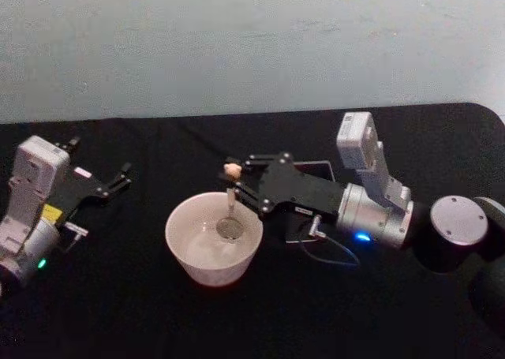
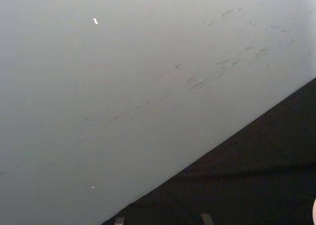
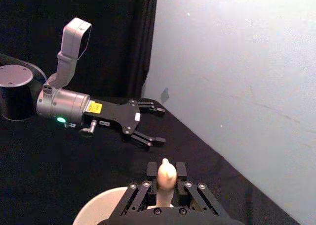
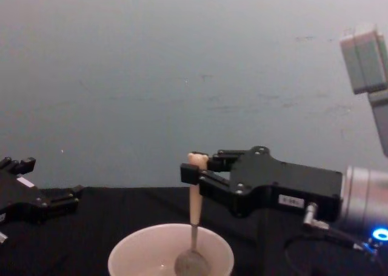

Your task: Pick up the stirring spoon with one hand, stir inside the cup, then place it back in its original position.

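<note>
"One slim stirring spoon [image 1: 230, 205], with a peach handle, a bear-head top and a shiny metal bowl. Where is it?"

"Centre of the head view, upright, bowl down inside the one wide cream-white cup [image 1: 209, 272]. The black right tool [image 1: 234, 179] is clamped on its handle just under the bear."

"How will it handle?"

"Likely light, stiff and slick, so the peach handle is the place to hold. The black left tool [image 1: 101, 163], second of two, idles spread wide at far left over the black counter [image 1: 118, 312]."

Looks like a robotics lab test bench — a black-draped table [image 1: 118, 312] set against a plain, scuffed pale wall [image 1: 237, 43], with a black curtain [image 3: 123, 37] hanging at one side.
</note>
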`<state>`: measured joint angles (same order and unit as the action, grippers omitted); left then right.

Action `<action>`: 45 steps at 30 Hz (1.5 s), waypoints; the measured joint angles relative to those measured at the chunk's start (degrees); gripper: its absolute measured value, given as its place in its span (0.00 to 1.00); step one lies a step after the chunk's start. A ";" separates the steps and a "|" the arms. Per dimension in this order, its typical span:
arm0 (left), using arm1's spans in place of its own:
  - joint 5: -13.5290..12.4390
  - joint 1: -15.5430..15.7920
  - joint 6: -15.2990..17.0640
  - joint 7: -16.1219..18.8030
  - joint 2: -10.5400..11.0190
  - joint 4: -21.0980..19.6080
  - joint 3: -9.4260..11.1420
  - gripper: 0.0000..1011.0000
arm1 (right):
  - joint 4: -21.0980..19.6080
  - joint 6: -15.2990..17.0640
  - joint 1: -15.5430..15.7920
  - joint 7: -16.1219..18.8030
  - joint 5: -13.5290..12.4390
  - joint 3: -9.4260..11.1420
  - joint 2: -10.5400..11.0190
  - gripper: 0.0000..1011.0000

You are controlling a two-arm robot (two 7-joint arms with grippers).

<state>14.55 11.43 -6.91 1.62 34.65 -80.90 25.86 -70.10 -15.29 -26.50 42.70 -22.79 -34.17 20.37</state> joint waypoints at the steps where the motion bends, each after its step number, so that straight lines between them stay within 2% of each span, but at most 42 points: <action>1: -0.01 0.00 0.00 0.00 0.00 0.00 0.00 0.99 | -0.53 0.18 0.39 -0.08 -0.14 0.27 0.40 0.21; 13: 0.00 0.00 0.00 0.00 -0.01 0.00 0.00 0.99 | -6.25 1.89 4.16 0.69 -2.24 1.18 3.40 0.21; 23: 0.00 0.00 0.00 0.00 0.00 0.00 0.00 0.99 | -8.61 2.72 5.44 2.34 -3.13 -0.32 4.15 0.21; 27: 0.00 0.00 0.00 0.00 0.00 0.00 0.00 0.99 | -8.48 2.72 5.05 2.63 -3.22 -1.03 3.52 0.21; 36: 0.00 0.00 0.00 0.00 0.00 0.00 0.00 0.99 | -4.48 2.03 2.09 2.34 -2.58 -2.47 0.26 0.21; 45: 0.00 0.00 0.00 0.00 0.00 0.00 0.00 0.99 | -0.35 1.11 -0.38 0.77 -1.37 -2.30 -1.95 0.21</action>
<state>14.55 11.43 -6.91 1.62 34.65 -80.90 25.86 -70.45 -14.18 -26.88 43.47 -24.16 -36.47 18.41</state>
